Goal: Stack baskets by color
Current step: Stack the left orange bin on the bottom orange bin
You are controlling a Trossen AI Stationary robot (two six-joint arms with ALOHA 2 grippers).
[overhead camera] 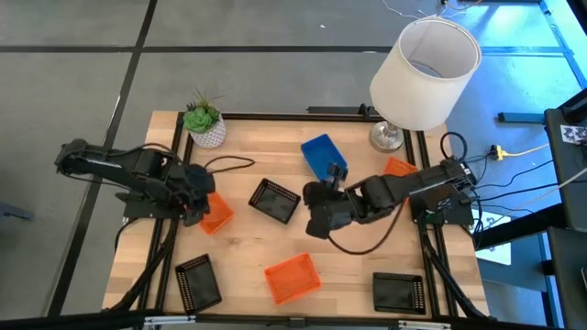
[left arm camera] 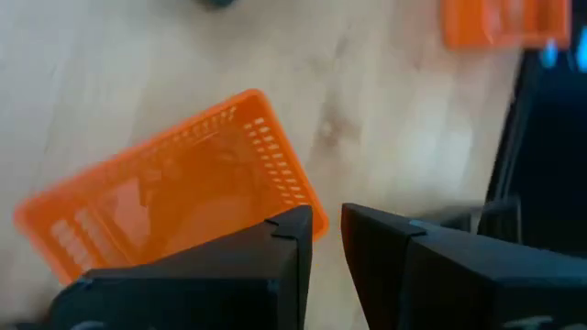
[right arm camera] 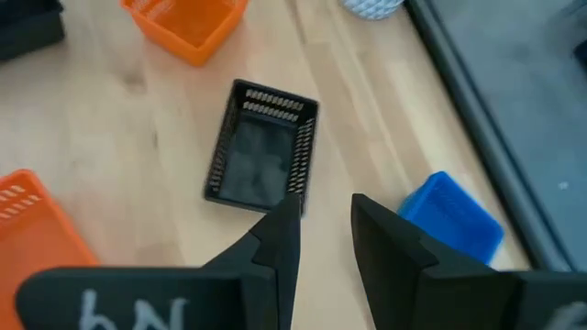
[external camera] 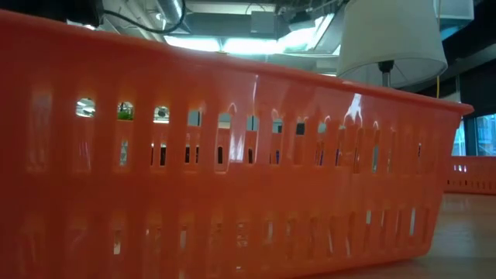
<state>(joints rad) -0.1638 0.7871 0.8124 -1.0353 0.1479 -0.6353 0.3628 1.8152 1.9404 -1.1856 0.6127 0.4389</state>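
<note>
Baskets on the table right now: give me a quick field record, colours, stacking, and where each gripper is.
orange baskets: three seen, one by left gripper, one front centre, one by the lamp
black baskets: centre, front left, front right
blue baskets: one stack
left gripper: fingers apart, above orange basket
right gripper: fingers apart, right of black centre basket

A: Left gripper? Over the table's left side, arm reaching in from the left edge, fingers slightly parted, holding nothing.
B: Right gripper? Mid-table, arm stretched in from the right edge, fingers parted, nothing held.
</note>
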